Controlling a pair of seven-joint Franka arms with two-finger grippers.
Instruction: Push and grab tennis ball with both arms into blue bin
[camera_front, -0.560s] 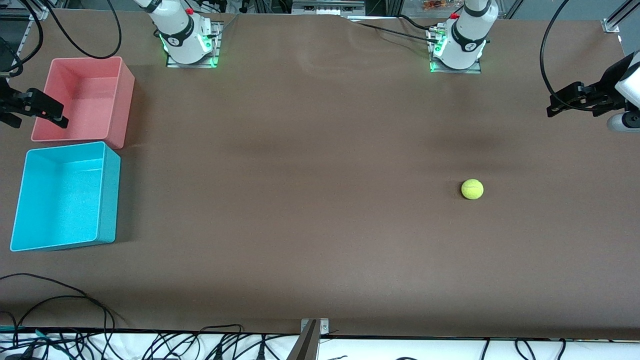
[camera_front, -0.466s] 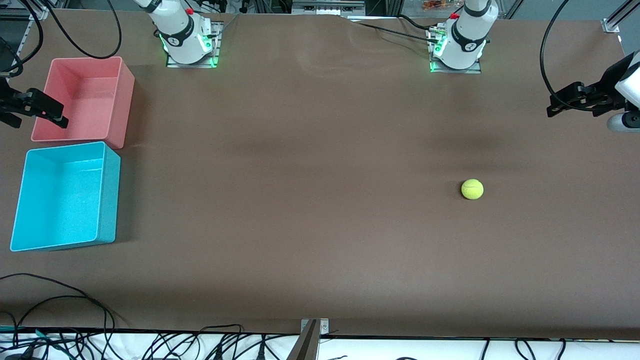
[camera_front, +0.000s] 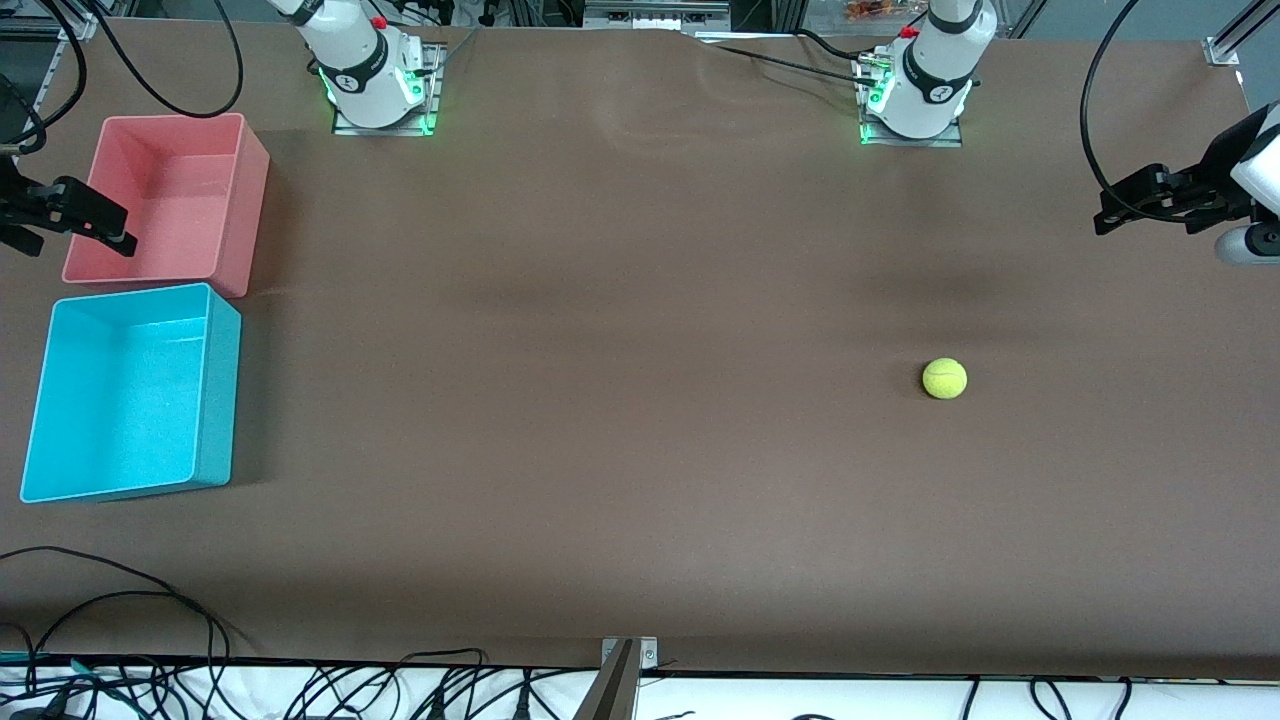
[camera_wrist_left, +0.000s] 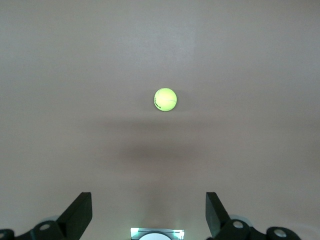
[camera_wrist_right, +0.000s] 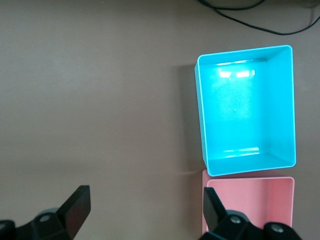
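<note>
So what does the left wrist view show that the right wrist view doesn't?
Only the left wrist view shows the tennis ball, lying alone on the brown table, with the open left gripper above it. Only the right wrist view shows the blue bin and the pink bin side by side, under the open right gripper. Both share bare brown tabletop.

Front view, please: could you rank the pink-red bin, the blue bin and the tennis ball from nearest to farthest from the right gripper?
1. The pink-red bin, directly under the right gripper, which hangs open over its outer wall.
2. The blue bin, beside the pink-red bin and nearer the front camera.
3. The tennis ball, out toward the left arm's end of the table.
</note>
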